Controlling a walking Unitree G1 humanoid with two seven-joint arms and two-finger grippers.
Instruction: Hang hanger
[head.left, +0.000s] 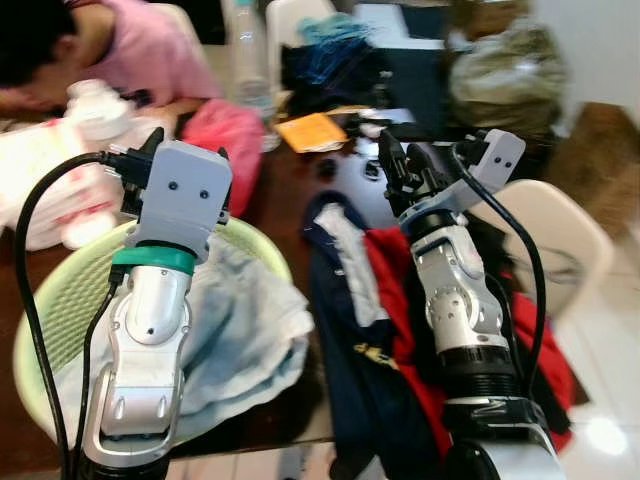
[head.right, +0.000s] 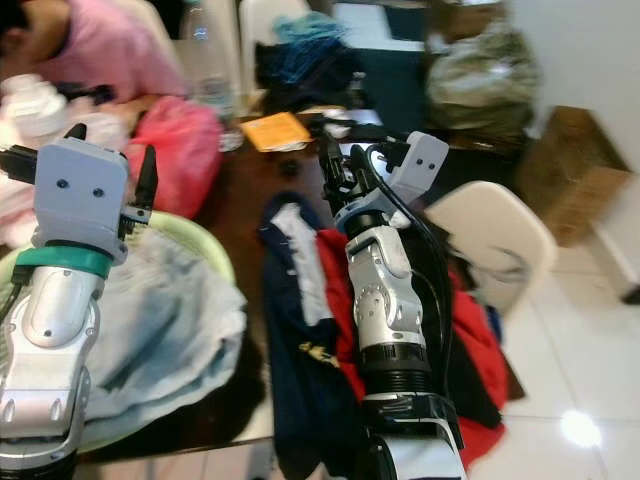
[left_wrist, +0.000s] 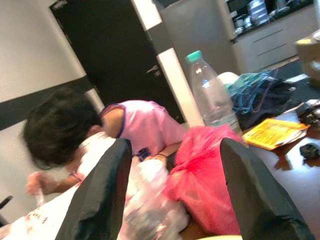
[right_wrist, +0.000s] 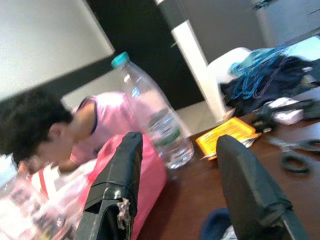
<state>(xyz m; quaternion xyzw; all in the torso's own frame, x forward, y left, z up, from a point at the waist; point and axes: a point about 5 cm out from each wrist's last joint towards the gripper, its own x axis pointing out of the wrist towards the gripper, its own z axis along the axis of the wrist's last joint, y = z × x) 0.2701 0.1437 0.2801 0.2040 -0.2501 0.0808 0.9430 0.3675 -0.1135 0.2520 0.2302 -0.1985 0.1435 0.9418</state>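
My left gripper (left_wrist: 175, 145) is raised above a green laundry basket (head.left: 58, 300) that holds a light blue garment (head.left: 245, 320). Its fingers are open with nothing between them. My right gripper (head.left: 400, 160) is also open and empty. It hovers over the dark wooden table (head.left: 290, 190), just past a heap of navy clothes (head.left: 345, 300) and red clothes (head.left: 395, 285) that hangs over the table's near edge. Both wrist views look between the fingers toward a pink bag (left_wrist: 205, 175) and a plastic water bottle (right_wrist: 155, 115).
A person in a pink shirt (head.left: 140, 45) leans over the table at the far left. A yellow packet (head.left: 312, 131) and scissors (right_wrist: 295, 155) lie on the table. A white chair (head.left: 560, 230) stands to the right, with a cardboard box (head.right: 575, 170) behind it.
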